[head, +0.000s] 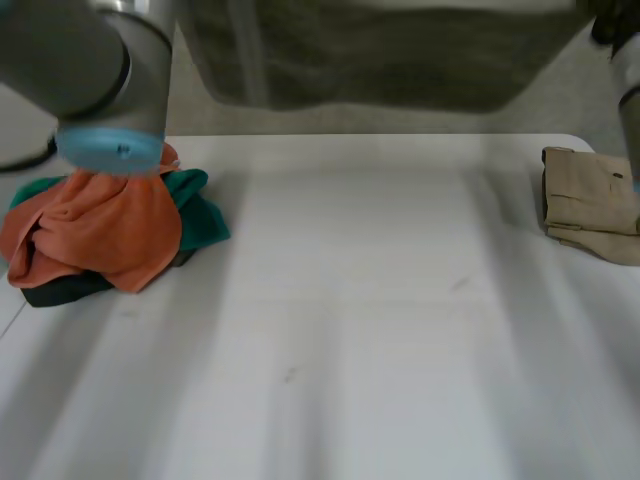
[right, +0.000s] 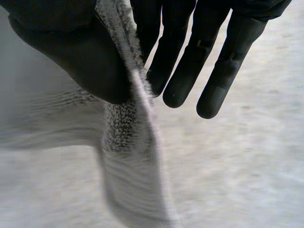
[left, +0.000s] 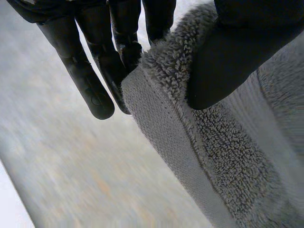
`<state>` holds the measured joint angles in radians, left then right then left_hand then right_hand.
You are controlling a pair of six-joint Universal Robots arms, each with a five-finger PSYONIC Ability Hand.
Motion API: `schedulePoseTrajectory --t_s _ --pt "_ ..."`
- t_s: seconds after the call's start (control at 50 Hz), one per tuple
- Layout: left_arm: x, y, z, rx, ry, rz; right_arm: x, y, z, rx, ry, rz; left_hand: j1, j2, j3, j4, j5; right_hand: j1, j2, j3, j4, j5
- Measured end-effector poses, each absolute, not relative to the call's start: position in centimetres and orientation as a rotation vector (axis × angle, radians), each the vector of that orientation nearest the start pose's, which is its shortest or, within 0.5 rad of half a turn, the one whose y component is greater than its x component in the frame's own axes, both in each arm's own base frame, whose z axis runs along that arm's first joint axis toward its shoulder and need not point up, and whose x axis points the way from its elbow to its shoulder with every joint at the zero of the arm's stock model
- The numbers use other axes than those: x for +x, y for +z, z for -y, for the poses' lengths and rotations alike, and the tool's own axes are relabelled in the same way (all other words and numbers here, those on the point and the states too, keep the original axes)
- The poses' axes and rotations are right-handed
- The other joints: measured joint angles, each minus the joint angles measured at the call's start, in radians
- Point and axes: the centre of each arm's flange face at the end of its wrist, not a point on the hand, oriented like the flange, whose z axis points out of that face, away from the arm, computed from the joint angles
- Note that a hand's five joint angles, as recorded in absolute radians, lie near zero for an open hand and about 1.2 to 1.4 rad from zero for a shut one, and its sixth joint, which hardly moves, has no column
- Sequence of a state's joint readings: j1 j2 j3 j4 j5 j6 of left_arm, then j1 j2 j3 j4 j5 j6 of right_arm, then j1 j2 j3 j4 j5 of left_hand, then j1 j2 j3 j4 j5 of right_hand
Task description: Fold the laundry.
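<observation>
A grey terry towel [head: 380, 50] hangs stretched above the far side of the white table [head: 380, 330], between my two arms. In the left wrist view my left hand [left: 90, 80] pinches the towel's hemmed edge [left: 228, 156] between its thumb and straight fingers. My right hand [right: 71, 47] grips another part of the towel's edge [right: 128, 156] the same way, thumb on one side and fingers behind. The cloth hangs down from both grips. My left arm [head: 90, 60] rises at the table's left.
A loose pile lies at the table's left: an orange cloth [head: 100, 225] on top, a teal one [head: 195, 205] behind it, and a dark one [head: 60, 290] beneath. A folded beige cloth [head: 590, 200] rests at the right edge.
</observation>
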<state>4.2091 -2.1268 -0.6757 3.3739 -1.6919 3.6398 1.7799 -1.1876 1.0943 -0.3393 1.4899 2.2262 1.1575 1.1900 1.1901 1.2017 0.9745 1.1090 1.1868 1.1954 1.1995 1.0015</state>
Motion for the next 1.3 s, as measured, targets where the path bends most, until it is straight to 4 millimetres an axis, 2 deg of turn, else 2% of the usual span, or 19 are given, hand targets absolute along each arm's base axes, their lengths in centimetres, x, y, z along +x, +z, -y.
schedulePoseTrajectory --t_s 0.08,0.14,0.2,0.22,0.28,0.34,0.38,0.46,0.56,0.68,0.7,0.8,0.86,0.98,1.04,1.12,1.22,1.3 --pt "-31.4 35.7 33.7 0.64 -2.583 -1.601 22.5 31.1 37.3 1.0 2.062 1.377 0.0 0.0 0.0 0.0 0.0 0.0 0.0 0.0 0.0 0.0" --pt "-30.6 30.5 32.9 0.707 -2.455 -1.779 22.3 26.8 35.9 1.098 1.983 1.579 0.0 0.001 0.0 0.0 0.0 0.0 0.0 0.0 0.0 0.0" --pt "-30.1 26.7 32.2 0.753 -2.369 -1.875 22.1 23.7 35.1 1.135 1.934 1.739 0.0 0.001 0.001 0.0 0.0 0.0 0.0 0.0 0.0 0.0" --pt "-29.9 24.9 31.8 0.774 -2.328 -1.914 21.9 22.1 34.8 1.143 1.913 1.823 0.0 0.001 0.002 0.0 0.0 0.0 0.0 0.0 0.0 0.0" --pt "-29.6 22.2 31.3 0.804 -2.268 -1.966 21.6 19.2 34.5 1.135 1.88 1.986 0.0 0.001 0.002 0.0 0.0 0.0 -0.002 -0.005 -0.008 0.0" --pt "-29.4 20.0 31.1 0.827 -2.215 -2.008 21.3 17.0 34.6 1.098 1.857 2.136 0.0 0.001 0.002 0.0 0.0 -0.031 -0.12 -0.116 -0.119 -0.095" --pt "-29.3 19.0 31.0 0.836 -2.189 -2.029 20.8 15.9 34.9 1.05 1.847 2.221 0.0 0.001 0.002 0.0 0.0 -0.251 -0.338 -0.339 -0.332 -0.314" --pt "-29.0 18.2 31.0 0.841 -2.162 -2.049 19.1 14.8 35.8 0.911 1.831 2.353 0.0 0.001 0.002 0.0 0.0 -0.436 -0.52 -0.528 -0.542 -0.534" --pt "-28.6 19.2 31.0 0.819 -2.179 -2.031 16.6 14.6 36.7 0.742 1.79 2.464 0.0 0.001 0.002 0.0 0.0 -0.556 -0.648 -0.655 -0.668 -0.669" --pt "-28.1 20.8 30.9 0.791 -2.213 -1.998 13.8 14.4 36.9 0.603 1.666 2.609 0.0 0.002 0.002 0.0 0.0 -0.55 -0.638 -0.646 -0.652 -0.631" --pt "-28.1 20.9 30.9 0.789 -2.216 -1.995 13.5 14.4 36.8 0.593 1.648 2.63 0.0 0.004 0.004 0.0 0.0 -0.533 -0.614 -0.621 -0.624 -0.608" --pt "-27.9 21.2 30.6 0.796 -2.221 -1.994 12.9 14.0 36.4 0.58 1.589 2.737 0.0 0.005 0.005 0.0 0.0 -0.001 -0.07 -0.09 -0.098 -0.092" --pt "-27.8 21.1 30.2 0.811 -2.214 -2.006 13.0 13.9 36.3 0.588 1.595 2.785 0.0 0.005 0.005 0.0 0.0 0.021 0.001 -0.005 -0.01 -0.012" --pt "-27.2 21.7 28.4 0.842 -2.186 -2.035 13.0 14.5 36.1 0.616 1.623 2.801 0.0 0.005 0.005 0.0 0.0 0.021 0.001 -0.003 -0.004 -0.01" --pt "-26.6 22.5 27.0 0.857 -2.167 -2.047 12.9 16.1 35.6 0.675 1.638 2.749 0.0 0.005 0.005 0.0 0.0 0.021 0.001 -0.003 -0.003 -0.01" --pt "-25.4 23.6 24.5 0.887 -2.109 -2.084 12.7 19.3 33.9 0.833 1.612 2.62 0.0 0.005 0.005 0.0 0.0 0.021 0.001 -0.003 -0.003 -0.01" --pt "-23.5 24.1 20.6 0.961 -1.946 -2.186 12.0 23.2 30.0 1.094 1.47 2.392 0.0 0.005 0.005 0.0 0.0 0.021 0.001 -0.003 -0.003 -0.01" --pt "-22.0 23.7 17.3 1.056 -1.764 -2.269 11.6 24.6 26.7 1.284 1.302 2.216 0.0 0.005 0.005 0.0 0.0 0.021 0.001 -0.003 0.0 -0.01"
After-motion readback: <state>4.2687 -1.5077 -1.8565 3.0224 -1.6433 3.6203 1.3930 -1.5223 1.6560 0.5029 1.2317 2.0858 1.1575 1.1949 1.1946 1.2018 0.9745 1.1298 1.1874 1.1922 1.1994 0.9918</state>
